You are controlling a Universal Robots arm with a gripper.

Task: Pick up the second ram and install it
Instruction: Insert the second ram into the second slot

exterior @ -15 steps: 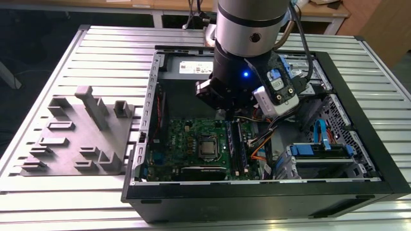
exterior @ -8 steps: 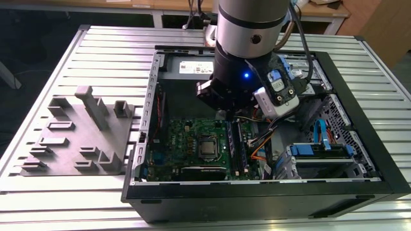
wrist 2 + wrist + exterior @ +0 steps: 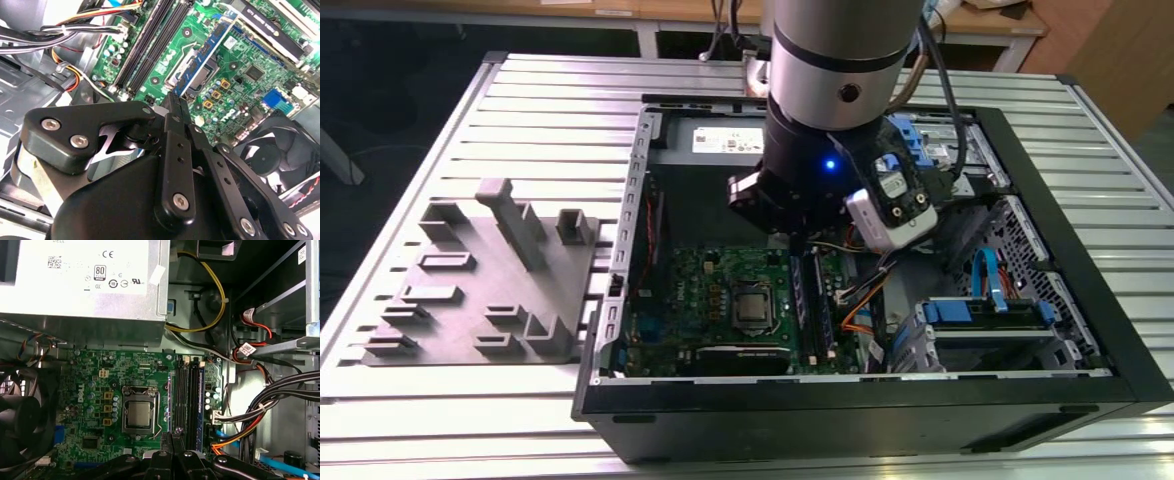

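Note:
In the second wrist view my gripper (image 3: pixel 176 102) is shut on the second ram (image 3: pixel 210 55), a thin dark blue strip with a small pale label. The strip reaches out from the fingertips and hangs over the processor socket (image 3: pixel 187 67) of the green motherboard (image 3: pixel 240 85). The long black slot rails (image 3: pixel 150 45) lie beside it, a little apart. In the first wrist view the gripper (image 3: pixel 173 437) hovers at the near end of the slot rails (image 3: pixel 186 395), next to the socket (image 3: pixel 140 415). In the exterior view the gripper (image 3: pixel 797 243) hangs inside the open computer case (image 3: pixel 1067 340), above the motherboard (image 3: pixel 714 300).
Bundles of cables (image 3: pixel 260 405) run along one side of the slots, and a black fan (image 3: pixel 277 150) sits on the other. The silver power supply (image 3: pixel 85 285) lies at the motherboard's far end. A grey fixture block (image 3: pixel 480 290) stands on the slatted table at the exterior view's left.

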